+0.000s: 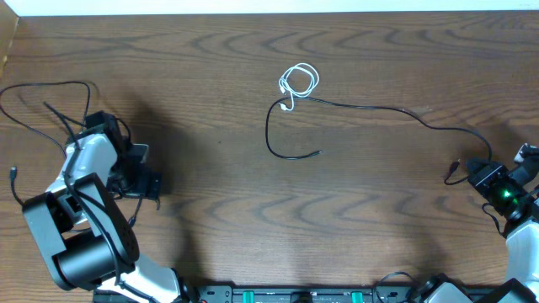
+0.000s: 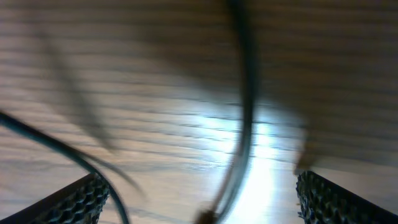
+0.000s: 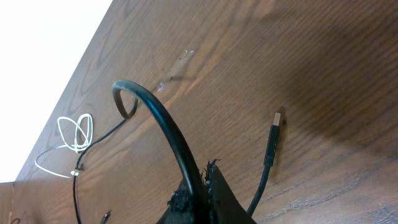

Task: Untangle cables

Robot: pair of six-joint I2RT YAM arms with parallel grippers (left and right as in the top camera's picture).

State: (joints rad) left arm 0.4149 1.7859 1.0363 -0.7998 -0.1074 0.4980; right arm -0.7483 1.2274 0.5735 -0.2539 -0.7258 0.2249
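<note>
The black cable (image 1: 370, 107) runs from a curl at mid-table (image 1: 278, 147) out to the right. My right gripper (image 1: 482, 174) is shut on it near its plug end (image 1: 451, 174). In the right wrist view the shut gripper (image 3: 200, 186) pinches the black cable (image 3: 163, 124), and the USB plug (image 3: 273, 134) lies on the wood just past it. The white cable (image 1: 299, 80) is a small coil touching the black one at the back centre, also seen far off (image 3: 74, 134). My left gripper (image 1: 145, 168) stands open at the far left, away from both; in its blurred wrist view the left gripper (image 2: 199, 202) holds nothing.
Another thin black cable loops over the wood at the far left and crosses the left wrist view (image 2: 245, 106). The table's back edge (image 1: 269, 12) is near the white coil. The arm bases (image 1: 295, 295) line the front edge.
</note>
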